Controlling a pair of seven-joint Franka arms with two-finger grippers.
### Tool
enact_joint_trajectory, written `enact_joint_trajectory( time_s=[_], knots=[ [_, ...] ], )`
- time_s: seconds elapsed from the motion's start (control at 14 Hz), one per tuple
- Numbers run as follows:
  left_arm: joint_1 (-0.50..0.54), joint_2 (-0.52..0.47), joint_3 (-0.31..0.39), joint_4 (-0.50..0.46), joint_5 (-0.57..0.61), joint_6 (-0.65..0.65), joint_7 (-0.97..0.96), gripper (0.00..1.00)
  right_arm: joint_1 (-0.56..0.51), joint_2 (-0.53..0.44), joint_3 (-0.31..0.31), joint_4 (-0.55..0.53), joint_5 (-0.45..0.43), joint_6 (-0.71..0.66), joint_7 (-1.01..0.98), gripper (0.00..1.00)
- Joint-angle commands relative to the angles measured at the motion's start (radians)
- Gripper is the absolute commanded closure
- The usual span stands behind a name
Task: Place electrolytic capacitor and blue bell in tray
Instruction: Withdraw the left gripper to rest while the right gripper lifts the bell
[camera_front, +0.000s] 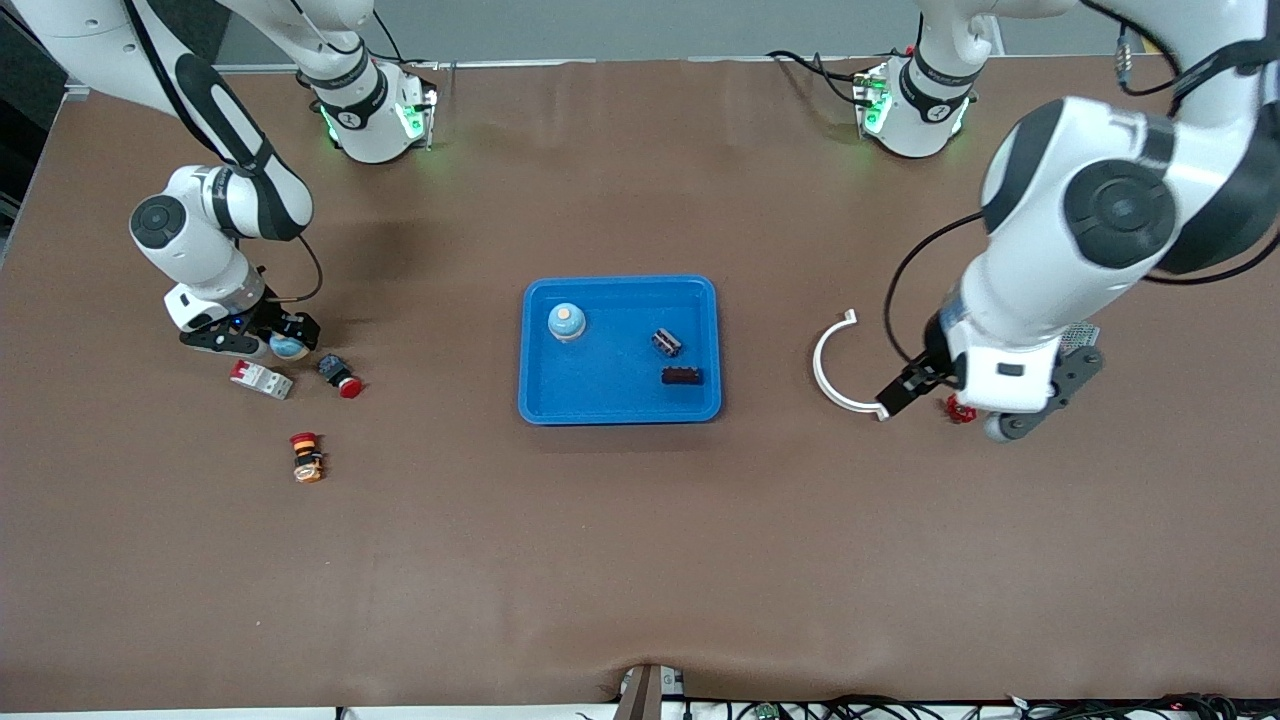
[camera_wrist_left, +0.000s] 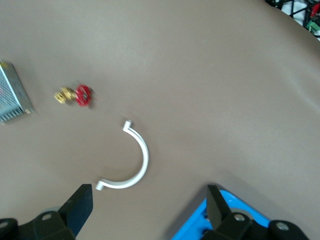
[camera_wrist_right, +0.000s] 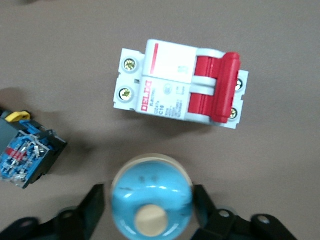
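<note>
Right gripper (camera_wrist_right: 150, 200) pinches a round pale-blue bell (camera_wrist_right: 151, 196) for the bright blue plastic tray (camera_front: 618, 405); left gripper (camera_wrist_left: 145, 205) moves, fingers spread, over the table

Right gripper (camera_wrist_right: 150, 200) low at right arm's table end, fingers clamping blue bell (camera_wrist_right: 151, 196); left gripper (camera_wrist_left: 147, 207) moves, fingers spread
</note>
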Motion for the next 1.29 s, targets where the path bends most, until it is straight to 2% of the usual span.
enact_joint_trajectory(
  time_s=[0.0,0.36,0.5,0.57,0.64,0.86,1.14,1.21],
  knots=[
    [0.049,-0.067,0.004,-0.024,0.018,-0.022,0.209,0.0,0.013,-0.002,-0.001,-0.014,-0.011,0.012,0.022,1.0],
    [0.109,-0.144,0.005,-0.03,0.015,-0.04,0.395,0.0,0.019,-0.012,-0.001,-0.011,-0.011,-0.002,0.03,1.0],
    [0.129,-0.181,0.008,-0.048,0.012,-0.078,0.442,0.0,0.054,-0.03,0.001,-0.01,-0.011,-0.019,0.091,1.0],
    [0.129,-0.205,0.014,-0.071,0.007,-0.079,0.505,0.0,0.088,-0.053,0.001,-0.007,-0.011,-0.058,0.14,1.0],
    [0.122,-0.236,0.049,-0.1,0.004,-0.079,0.565,0.0,0.117,-0.077,0.002,-0.002,-0.011,-0.119,0.19,1.0],
    [0.088,-0.314,0.114,-0.174,-0.008,-0.079,0.643,0.0,0.203,-0.15,0.004,0.027,-0.011,-0.284,0.315,1.0],
    [0.082,-0.348,0.114,-0.191,-0.011,-0.094,0.65,0.0,0.354,-0.21,0.005,0.114,0.004,-0.524,0.517,1.0],
    [0.088,-0.347,0.112,-0.188,-0.014,-0.094,0.65,0.0,0.402,-0.208,0.005,0.136,0.035,-0.54,0.58,1.0]
  ],
)
